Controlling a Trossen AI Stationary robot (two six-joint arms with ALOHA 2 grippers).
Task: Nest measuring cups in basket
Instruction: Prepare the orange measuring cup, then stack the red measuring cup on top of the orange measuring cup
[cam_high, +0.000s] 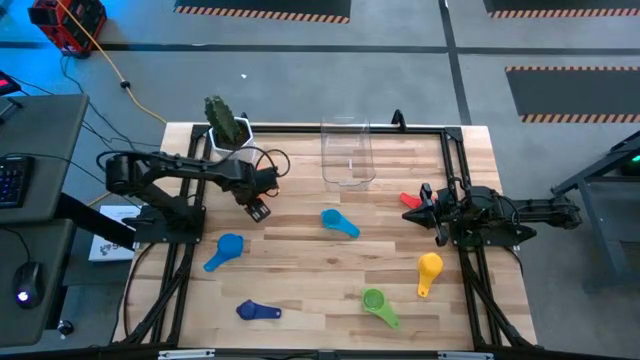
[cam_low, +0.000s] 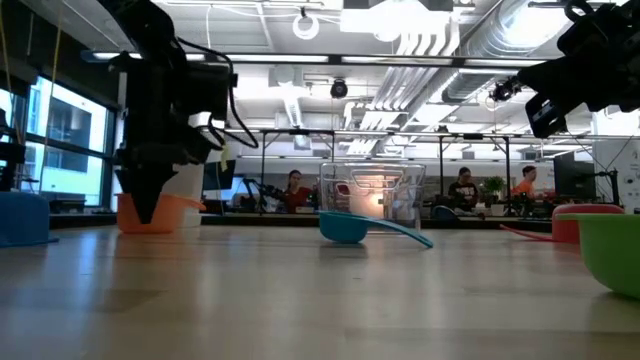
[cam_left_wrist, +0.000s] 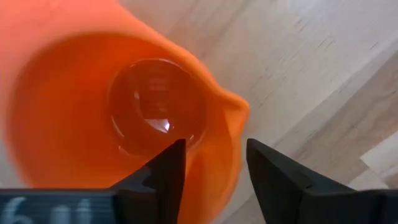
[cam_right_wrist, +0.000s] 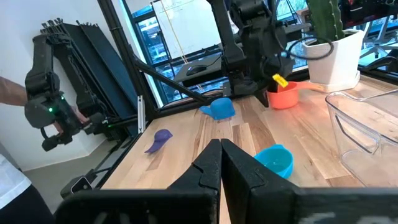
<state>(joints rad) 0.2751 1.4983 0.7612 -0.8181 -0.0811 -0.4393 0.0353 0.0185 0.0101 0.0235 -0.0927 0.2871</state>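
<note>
The orange measuring cup (cam_left_wrist: 93, 118) stands upright on the table near the far left, in front of the cactus pot. My left gripper (cam_left_wrist: 214, 155) points down over it, open, one finger inside the cup and one outside its wall. My right gripper (cam_right_wrist: 219, 155) hangs shut and level at the table's right side, beside the red cup (cam_high: 410, 199). The light blue (cam_high: 338, 221), blue (cam_high: 225, 250), dark blue (cam_high: 255, 311), green (cam_high: 377, 303) and yellow (cam_high: 429, 270) cups lie scattered on the wood. The clear basket (cam_high: 347, 152) stands at the far middle. My left gripper comes from above with the orange cup's side wall (cam_left_wrist: 217, 168) between its two fingers, one finger (cam_left_wrist: 168, 168) inside the bowl and the other outside. I cannot tell whether the fingers touch the wall. The cup stands on the table.
A white pot with a green cactus (cam_high: 230, 130) stands at the far left corner, close behind the left arm. A black frame (cam_high: 455, 160) borders the table. Bare wood lies between the cups in the middle.
</note>
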